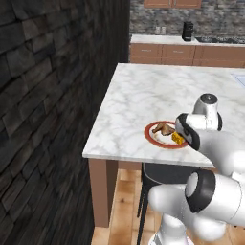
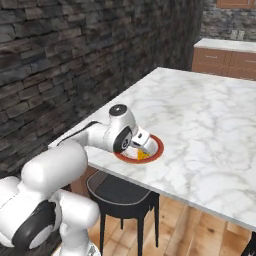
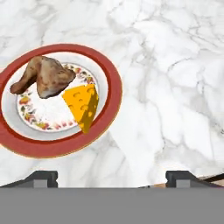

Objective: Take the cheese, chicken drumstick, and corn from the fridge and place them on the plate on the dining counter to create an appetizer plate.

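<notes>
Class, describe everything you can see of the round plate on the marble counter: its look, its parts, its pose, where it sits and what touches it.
The round plate with a red-orange rim lies flat on the white grey-veined marble dining counter, near its front edge above a dark stool. Inside the glossy rim runs a pale band, then a white centre ringed with small coloured flowers. It looks ceramic and whole. A brown roasted chicken drumstick rests on it, and a yellow-orange cheese wedge with holes beside that, its tip reaching the rim.

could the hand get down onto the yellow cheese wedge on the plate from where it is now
Probably yes: the hand hangs open above the red-rimmed plate, and the yellow holed cheese wedge lies uncovered beside the brown roasted drumstick, nothing over it.
</notes>
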You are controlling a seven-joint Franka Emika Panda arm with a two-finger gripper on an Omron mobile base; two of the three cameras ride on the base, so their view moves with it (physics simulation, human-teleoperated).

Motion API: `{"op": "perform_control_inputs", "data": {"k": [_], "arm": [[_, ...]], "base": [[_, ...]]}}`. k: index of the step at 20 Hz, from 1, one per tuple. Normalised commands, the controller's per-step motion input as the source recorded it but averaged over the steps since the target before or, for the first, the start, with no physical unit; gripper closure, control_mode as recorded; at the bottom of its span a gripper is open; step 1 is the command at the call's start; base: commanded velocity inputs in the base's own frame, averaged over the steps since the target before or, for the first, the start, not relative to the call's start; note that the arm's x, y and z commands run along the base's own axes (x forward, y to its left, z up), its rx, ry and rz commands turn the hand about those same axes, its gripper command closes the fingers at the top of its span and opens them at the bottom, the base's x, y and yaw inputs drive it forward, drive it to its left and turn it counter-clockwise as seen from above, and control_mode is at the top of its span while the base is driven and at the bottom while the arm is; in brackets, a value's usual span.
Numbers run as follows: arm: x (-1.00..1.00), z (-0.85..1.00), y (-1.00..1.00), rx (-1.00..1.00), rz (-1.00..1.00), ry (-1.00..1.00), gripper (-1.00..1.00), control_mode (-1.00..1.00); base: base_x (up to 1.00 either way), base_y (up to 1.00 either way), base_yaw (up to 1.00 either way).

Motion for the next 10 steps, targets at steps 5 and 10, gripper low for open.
{"op": "perform_control_inputs", "data": {"k": [5, 10], "arm": [[-1.0, 1.0, 0.12, -0.03, 0.03, -0.4, -1.0, -1.0], [-0.93, 1.0, 0.3, -0.02, 0.04, -0.18, -1.0, -1.0]], "base": [[0.0, 0.0, 0.0], [0.0, 0.0, 0.0]]}}
